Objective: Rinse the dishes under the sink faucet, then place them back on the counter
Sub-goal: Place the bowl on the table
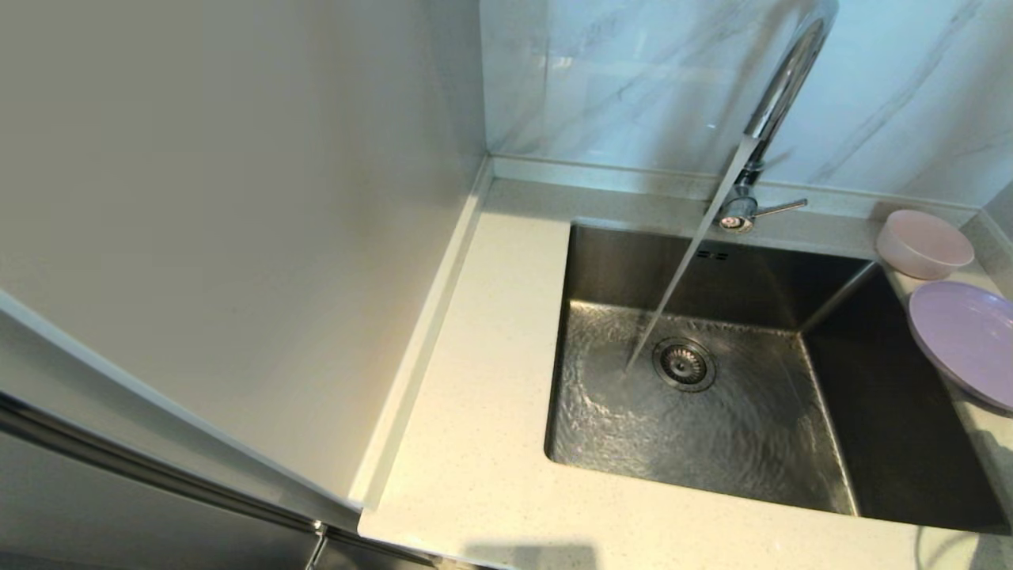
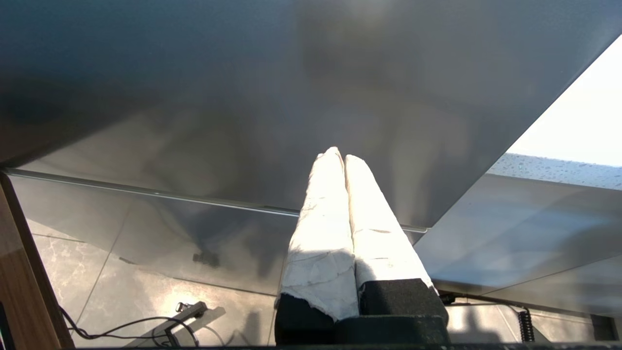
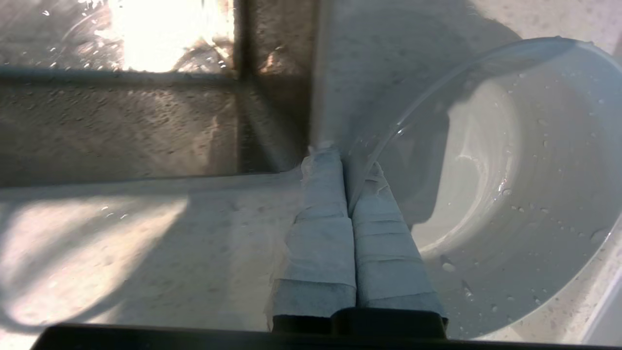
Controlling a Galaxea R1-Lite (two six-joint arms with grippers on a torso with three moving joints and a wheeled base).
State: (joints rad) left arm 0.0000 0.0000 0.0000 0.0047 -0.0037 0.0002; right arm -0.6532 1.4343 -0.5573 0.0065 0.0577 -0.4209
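The lilac-purple plate [image 1: 965, 340] lies at the right edge of the head view, on the counter [image 1: 491, 356] and partly over the sink's right rim. In the right wrist view my right gripper [image 3: 347, 163] is shut on the rim of a wet bowl [image 3: 510, 170], one finger on each side. The pale pink bowl [image 1: 924, 243] stands upright on the counter behind the plate. Water runs from the faucet [image 1: 779, 87] into the sink [image 1: 633, 261], landing beside the drain [image 1: 683, 363]. Neither gripper shows in the head view.
My left gripper [image 2: 340, 154] is shut and empty, parked low beside a steel cabinet panel [image 2: 243, 97] above the floor. A tall pale panel [image 1: 237, 237] stands along the counter's left side. The faucet's lever [image 1: 779, 208] points right.
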